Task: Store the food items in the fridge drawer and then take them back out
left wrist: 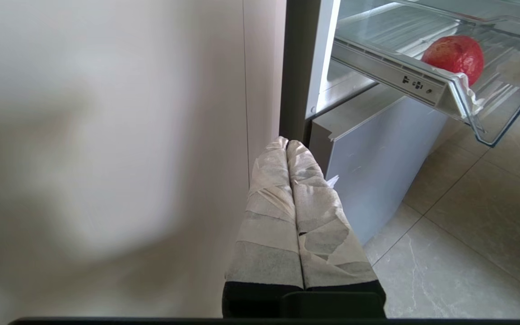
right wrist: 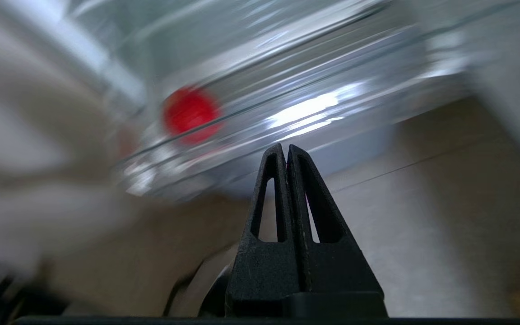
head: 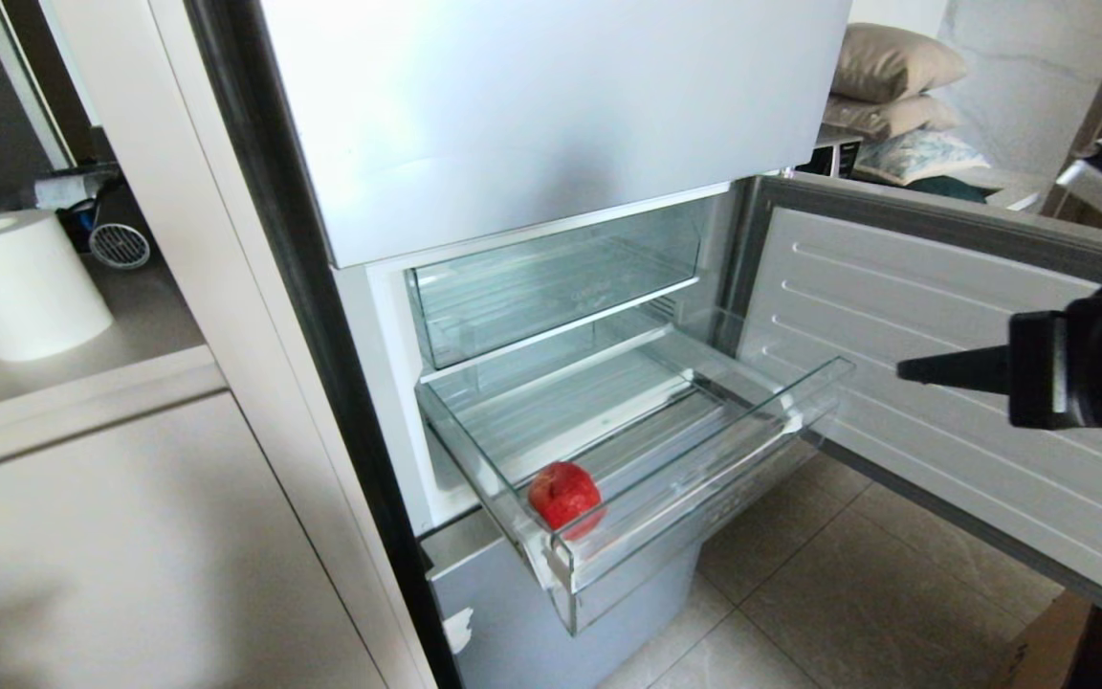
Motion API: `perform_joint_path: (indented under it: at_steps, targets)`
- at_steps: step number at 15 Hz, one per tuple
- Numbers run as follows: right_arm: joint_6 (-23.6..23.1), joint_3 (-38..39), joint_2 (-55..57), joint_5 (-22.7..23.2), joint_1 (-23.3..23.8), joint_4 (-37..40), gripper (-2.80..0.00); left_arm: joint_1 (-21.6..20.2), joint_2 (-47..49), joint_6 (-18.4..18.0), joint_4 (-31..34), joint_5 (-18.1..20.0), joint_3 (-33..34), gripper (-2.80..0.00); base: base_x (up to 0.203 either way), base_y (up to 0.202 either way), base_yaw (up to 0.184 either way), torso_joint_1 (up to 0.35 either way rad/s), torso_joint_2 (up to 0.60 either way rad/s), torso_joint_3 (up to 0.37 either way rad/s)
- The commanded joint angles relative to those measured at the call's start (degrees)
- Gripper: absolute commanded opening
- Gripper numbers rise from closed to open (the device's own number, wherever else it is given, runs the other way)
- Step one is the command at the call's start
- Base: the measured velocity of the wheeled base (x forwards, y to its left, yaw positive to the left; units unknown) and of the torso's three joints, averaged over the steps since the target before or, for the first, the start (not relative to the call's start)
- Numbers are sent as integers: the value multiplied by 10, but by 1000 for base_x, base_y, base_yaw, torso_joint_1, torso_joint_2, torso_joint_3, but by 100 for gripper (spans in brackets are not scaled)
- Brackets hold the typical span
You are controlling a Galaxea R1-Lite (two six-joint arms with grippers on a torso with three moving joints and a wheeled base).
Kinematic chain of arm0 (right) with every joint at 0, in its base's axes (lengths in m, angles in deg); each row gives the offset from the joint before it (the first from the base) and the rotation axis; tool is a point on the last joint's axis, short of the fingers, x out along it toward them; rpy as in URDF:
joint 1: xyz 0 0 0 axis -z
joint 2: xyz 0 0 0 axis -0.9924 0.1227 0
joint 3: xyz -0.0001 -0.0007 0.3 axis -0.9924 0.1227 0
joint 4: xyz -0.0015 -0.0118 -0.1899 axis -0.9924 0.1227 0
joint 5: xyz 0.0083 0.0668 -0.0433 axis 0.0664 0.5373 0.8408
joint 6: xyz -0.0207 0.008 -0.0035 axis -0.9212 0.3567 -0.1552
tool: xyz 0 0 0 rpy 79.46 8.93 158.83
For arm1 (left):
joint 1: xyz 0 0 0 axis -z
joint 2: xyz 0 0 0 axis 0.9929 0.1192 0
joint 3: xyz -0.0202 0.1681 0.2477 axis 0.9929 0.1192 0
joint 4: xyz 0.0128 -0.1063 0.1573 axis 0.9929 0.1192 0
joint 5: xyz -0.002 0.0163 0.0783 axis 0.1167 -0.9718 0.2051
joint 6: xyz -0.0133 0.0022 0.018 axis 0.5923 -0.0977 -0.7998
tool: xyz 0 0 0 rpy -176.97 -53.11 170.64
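Pale blue-grey fridge fills the frame, its lower door swung wide to the right so the compartment is reachable. Sticking well out of it is the fridge drawer, clear plastic, pulled forward, which leaves its ribbed floor open from above. That suits dropping food in and lifting it out. Over on the left, a paper roll stands on the worktop, away from the action. Now the right claw: it hangs level, off the drawer's right end, fingers pressed together, carrying nothing. The left claw sits low by the cabinet, taped fingers shut too, empty, parked. Smallest of all, one red fruit rests in the drawer's front left corner, against the thick lip. A second fruit I cannot see anywhere.
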Motion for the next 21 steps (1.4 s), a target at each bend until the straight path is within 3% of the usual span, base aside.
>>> perform_joint_path:
  at_steps: [1, 6, 9, 11, 16, 21]
  targets:
    - [-4, -36, 95, 36, -3, 15, -280, 1, 0, 0, 0, 0, 0, -280, 0, 0, 0, 0, 0, 0]
    - [-42, -244, 273, 55, -10, 128, -280, 0, 0, 0, 0, -1, 0, -280, 0, 0, 0, 0, 0, 0]
    - [-58, -372, 359, 56, -43, 226, -280, 0, 0, 0, 0, -1, 0, -280, 0, 0, 0, 0, 0, 0]
    - [-61, -423, 415, 55, -74, 246, -280, 0, 0, 0, 0, -1, 0, -280, 0, 0, 0, 0, 0, 0]
    - [-64, -436, 486, 50, -114, 136, -280, 0, 0, 0, 0, -1, 0, -280, 0, 0, 0, 0, 0, 0]
    - [-57, -428, 431, 51, -116, 142, -280, 1, 0, 0, 0, -1, 0, -280, 0, 0, 0, 0, 0, 0]
